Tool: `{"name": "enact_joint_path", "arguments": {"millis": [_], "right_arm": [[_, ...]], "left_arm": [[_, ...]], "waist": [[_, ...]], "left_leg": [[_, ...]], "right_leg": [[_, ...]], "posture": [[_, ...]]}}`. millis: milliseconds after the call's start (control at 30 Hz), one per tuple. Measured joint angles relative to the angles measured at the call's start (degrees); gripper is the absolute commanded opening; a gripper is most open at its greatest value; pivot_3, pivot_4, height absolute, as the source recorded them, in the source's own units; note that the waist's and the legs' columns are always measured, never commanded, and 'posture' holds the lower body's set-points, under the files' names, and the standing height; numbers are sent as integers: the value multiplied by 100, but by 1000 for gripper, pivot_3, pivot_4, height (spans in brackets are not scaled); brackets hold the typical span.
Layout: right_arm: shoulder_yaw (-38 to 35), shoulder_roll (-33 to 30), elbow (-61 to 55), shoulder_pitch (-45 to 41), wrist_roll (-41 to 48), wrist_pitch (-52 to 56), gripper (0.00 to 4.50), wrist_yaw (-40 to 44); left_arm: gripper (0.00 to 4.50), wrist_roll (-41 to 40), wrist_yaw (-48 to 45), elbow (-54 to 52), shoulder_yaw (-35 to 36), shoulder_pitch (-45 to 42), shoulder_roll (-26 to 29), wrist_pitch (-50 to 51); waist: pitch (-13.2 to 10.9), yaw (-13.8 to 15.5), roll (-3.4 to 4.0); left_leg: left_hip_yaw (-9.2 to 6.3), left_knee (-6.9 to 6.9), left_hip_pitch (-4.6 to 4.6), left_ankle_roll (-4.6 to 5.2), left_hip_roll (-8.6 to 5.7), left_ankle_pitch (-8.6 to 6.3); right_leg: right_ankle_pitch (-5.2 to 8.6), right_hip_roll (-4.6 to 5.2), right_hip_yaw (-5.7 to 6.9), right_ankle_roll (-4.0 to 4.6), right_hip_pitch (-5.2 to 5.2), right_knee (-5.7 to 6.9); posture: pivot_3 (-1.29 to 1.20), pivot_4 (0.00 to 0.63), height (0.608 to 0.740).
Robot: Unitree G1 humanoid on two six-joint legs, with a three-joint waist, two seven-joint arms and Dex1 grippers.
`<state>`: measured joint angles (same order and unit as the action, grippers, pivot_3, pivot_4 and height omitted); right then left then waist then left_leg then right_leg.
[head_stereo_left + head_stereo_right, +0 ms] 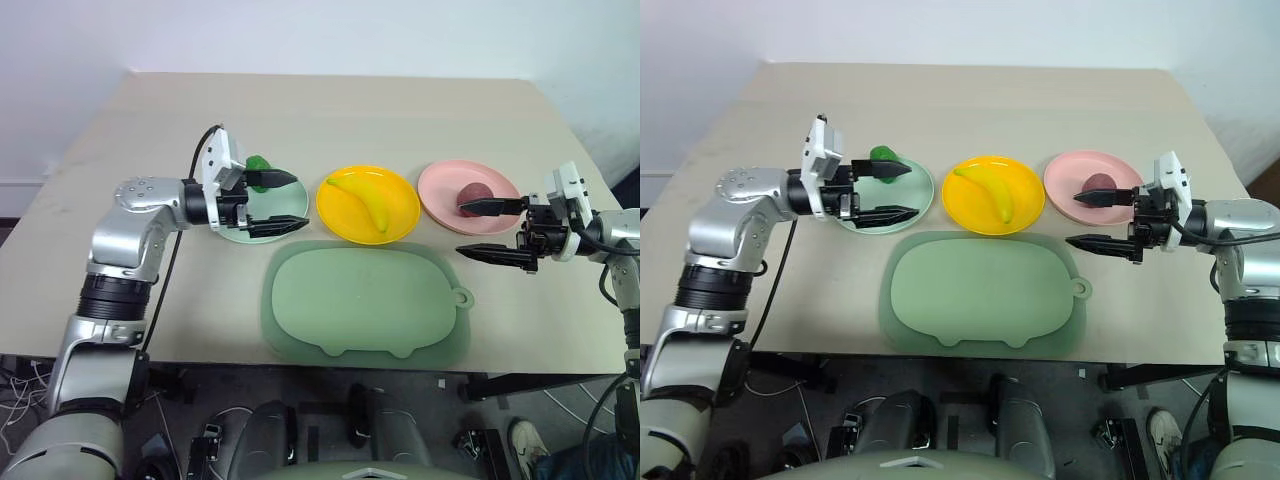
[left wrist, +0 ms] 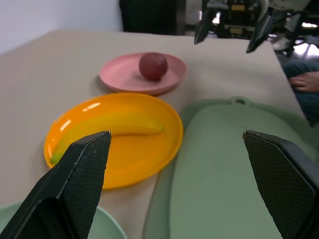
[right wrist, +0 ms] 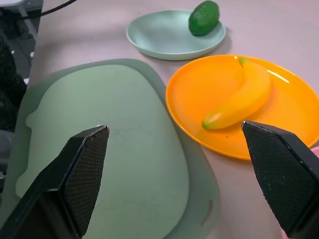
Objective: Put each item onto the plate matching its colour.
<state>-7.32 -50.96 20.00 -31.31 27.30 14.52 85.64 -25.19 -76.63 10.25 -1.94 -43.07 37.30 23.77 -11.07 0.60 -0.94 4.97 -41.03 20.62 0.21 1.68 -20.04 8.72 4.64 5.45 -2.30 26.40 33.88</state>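
A beige table [image 1: 330, 110] holds three round shallow plastic plates in a row. The left gripper [image 1: 272, 203] hangs above the mint green plate [image 1: 290, 205], its silver arm bent at the elbow, pointing sideways toward the middle; its two black tapered fingers are spread wide and hold nothing. The right gripper [image 1: 487, 230] hovers by the pink plate [image 1: 440, 190], pointing inward, fingers likewise spread wide and empty. A glossy, bumpy green fruit [image 3: 204, 17] sits at the far edge of the mint plate. A smooth curved yellow banana [image 1: 368, 201] lies across the yellow plate [image 1: 400, 215]. A dark red round fruit [image 2: 153, 65] rests on the pink plate. In front lies a large matte pale-green mat [image 1: 365, 300] with rounded corners and a loop tab.
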Motion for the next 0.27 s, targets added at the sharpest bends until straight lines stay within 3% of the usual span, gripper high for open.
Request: {"name": "enact_joint_path", "arguments": {"millis": [267], "right_arm": [[9, 31, -2, -60, 9, 76, 4500, 69]], "left_arm": [[4429, -388, -832, -286, 67, 488, 570, 405]], "waist": [[-2, -1, 2]], "left_leg": [[-5, 1, 5, 1, 2, 0]], "right_leg": [[1, 0, -2, 1, 7, 1]], "posture": [[0, 150, 740]]}}
